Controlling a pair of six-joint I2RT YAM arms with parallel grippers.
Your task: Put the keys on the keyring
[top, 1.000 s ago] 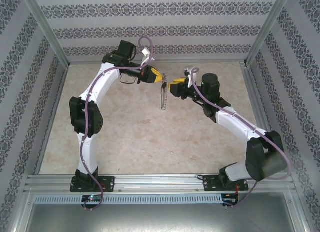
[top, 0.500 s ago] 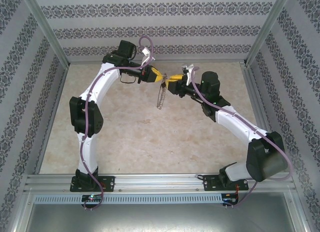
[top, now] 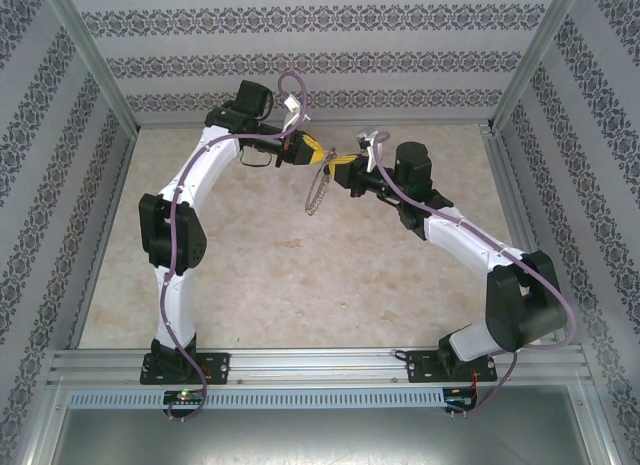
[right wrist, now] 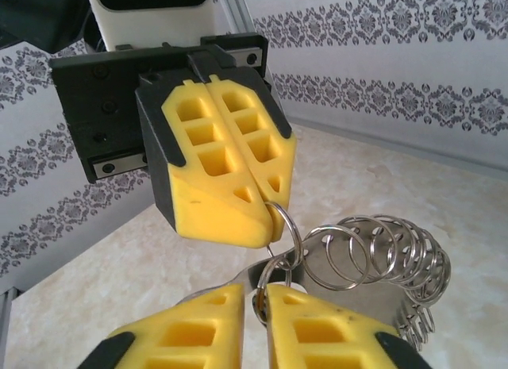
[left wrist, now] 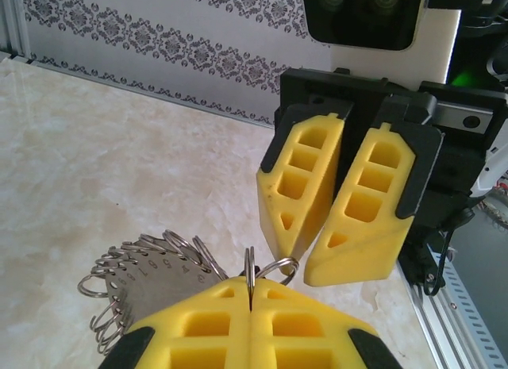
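The right arm had swung in toward the left hand over the last second, so the 2 sets of yellow fingertips now met almost tip to tip. The keyring, which had hung straight down under the left hand like a chain seen edge-on, had been tugged out of plumb.

Its long axis now ran from the left hand's tips down and away toward the left arm's side, tilted rather than upright. The free lower end pointed at the surface and hung well clear of it.

The left hand was fully shut, pinching the hoop's thin edge between its pads. The right hand, half open a second before, had closed to a narrow slit just beside the left hand's tips. It seemed to be closing on 1 small loop of the fringe.

That probably meant the ring was about to be braced at 2 points, ready for a loop to be pried open. Whether a key was among the loops could not be told.
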